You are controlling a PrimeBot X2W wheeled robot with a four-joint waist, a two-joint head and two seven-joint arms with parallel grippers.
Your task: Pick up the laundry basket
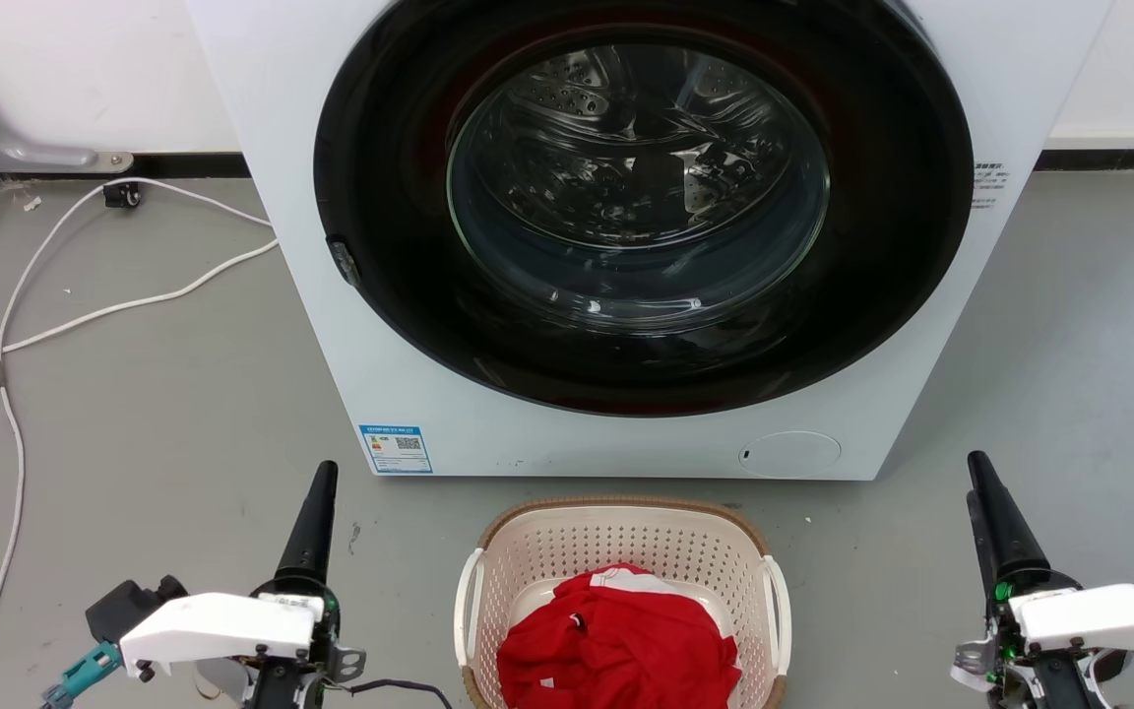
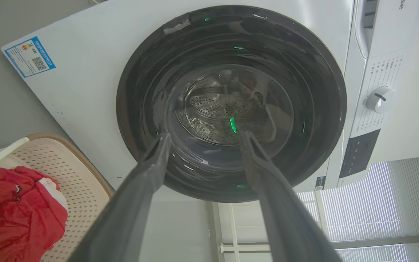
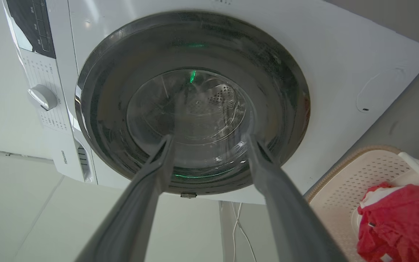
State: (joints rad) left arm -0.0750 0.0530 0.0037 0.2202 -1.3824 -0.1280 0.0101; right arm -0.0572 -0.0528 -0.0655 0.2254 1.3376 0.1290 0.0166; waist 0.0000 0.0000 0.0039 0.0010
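Note:
The laundry basket (image 1: 626, 540) stands on the floor just in front of the washing machine, at the bottom middle of the head view. It is cream and perforated, with a brown rim and white side handles, and a red garment (image 1: 616, 645) lies in it. My left gripper (image 1: 326, 478) is to the basket's left and my right gripper (image 1: 980, 473) to its right, both apart from it. In the left wrist view the left gripper (image 2: 206, 136) is open and empty, with the basket (image 2: 78, 182) at lower left. The right gripper (image 3: 210, 138) is open too, with the basket (image 3: 355, 178) at lower right.
The white washing machine (image 1: 331, 325) with its round dark glass door (image 1: 641, 197) shut rises right behind the basket. A white cable (image 1: 85, 315) trails over the grey floor on the left, leading to a plug near the wall.

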